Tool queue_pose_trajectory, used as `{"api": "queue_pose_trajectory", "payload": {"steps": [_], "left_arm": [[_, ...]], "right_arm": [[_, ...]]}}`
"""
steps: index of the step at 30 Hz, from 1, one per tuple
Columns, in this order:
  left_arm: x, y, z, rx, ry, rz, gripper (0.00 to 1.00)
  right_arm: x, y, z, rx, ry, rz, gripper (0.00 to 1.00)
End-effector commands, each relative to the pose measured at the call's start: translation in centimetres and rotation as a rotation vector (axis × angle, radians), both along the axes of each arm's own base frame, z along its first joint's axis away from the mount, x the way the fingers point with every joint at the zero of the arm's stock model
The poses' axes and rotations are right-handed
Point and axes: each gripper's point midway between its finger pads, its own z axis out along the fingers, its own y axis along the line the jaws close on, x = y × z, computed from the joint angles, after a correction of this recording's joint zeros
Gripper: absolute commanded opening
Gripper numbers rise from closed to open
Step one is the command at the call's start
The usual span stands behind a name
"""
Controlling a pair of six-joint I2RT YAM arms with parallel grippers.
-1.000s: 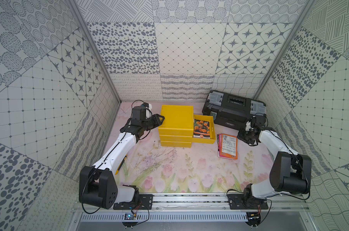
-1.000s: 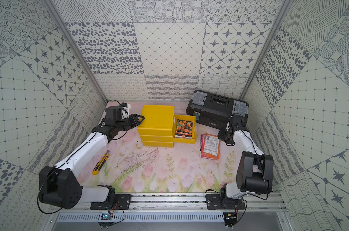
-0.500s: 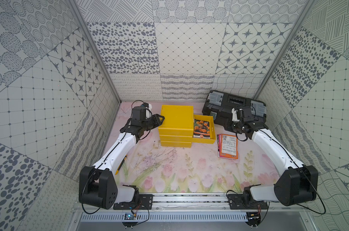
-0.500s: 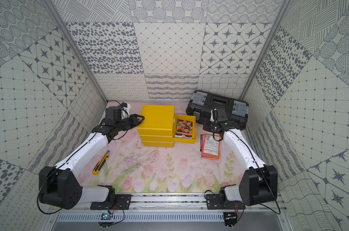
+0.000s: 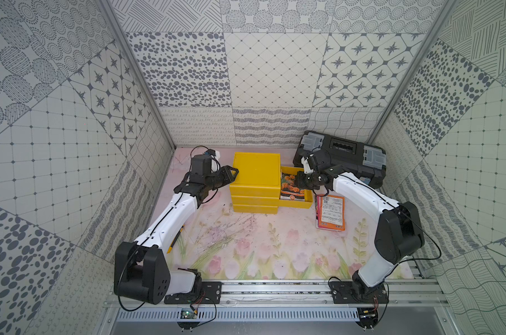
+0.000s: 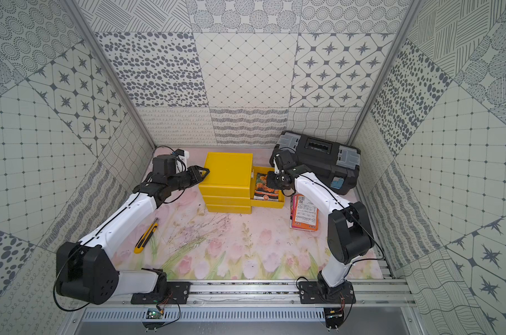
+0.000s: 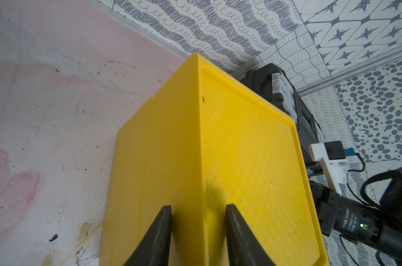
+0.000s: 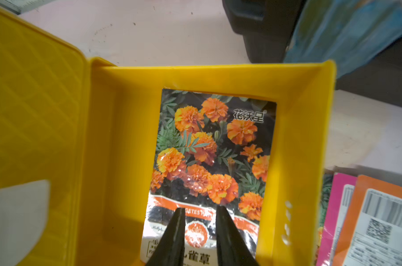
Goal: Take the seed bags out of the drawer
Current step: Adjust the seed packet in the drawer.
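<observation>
One seed bag point(image 8: 209, 149) in the open drawer point(image 8: 294, 138)

Glossy and flat, it lies against the outer wall, with bare floor beside. Right jaws hover above, narrowly parted and empty. Left jaws, part open, straddle the top edge of the cross-hatched yellow cabinet point(image 7: 241, 161).

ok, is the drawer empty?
No, a marigold seed bag lies flat in the open drawer, under the right gripper.

drawer point(image 8: 299, 138) yellow | seed bag point(image 8: 209, 161) orange marigolds | toolbox point(image 5: 344, 156) black | mat point(image 5: 260, 246) pink, perhaps tulips
</observation>
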Motion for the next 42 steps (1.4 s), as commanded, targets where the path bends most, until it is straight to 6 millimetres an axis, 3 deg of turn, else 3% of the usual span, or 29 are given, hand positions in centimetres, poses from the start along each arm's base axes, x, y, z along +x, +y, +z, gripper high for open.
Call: {"api": "queue_pose_trajectory", "payload": {"steps": [1,6,14,20,24,35,42], "left_arm": [[-7.5,0.9,-8.5,0.084,0.447,-0.026,0.4],[-7.5,1.0,-8.4,0.086,0.444,-0.025,0.4],[-7.6,1.0,-8.4,0.087,0.444,-0.025,0.4],[-7.8,1.1,-8.7,0.09,0.451,-0.023,0.4],[-7.7,1.0,-8.6,0.088,0.448,-0.025,0.4],[-7.7,1.0,-8.9,0.089,0.452,-0.023,0.4],[-7.7,1.0,-8.9,0.087,0.452,-0.025,0.4]], "right_arm": [[1.5,1.6,0.1,0.054,-0.018,-0.001,0.28],[2.1,2.8,-2.2,0.067,0.025,0.006,0.28],[2.4,5.7,-4.0,0.134,0.073,0.034,0.27],[2.4,8.5,-3.6,0.268,0.099,0.072,0.27],[2.4,9.2,-2.6,0.318,0.095,0.085,0.28],[2.4,7.2,3.1,0.377,0.0,0.069,0.38],[2.4,4.2,4.3,0.28,-0.035,0.017,0.41]]}}
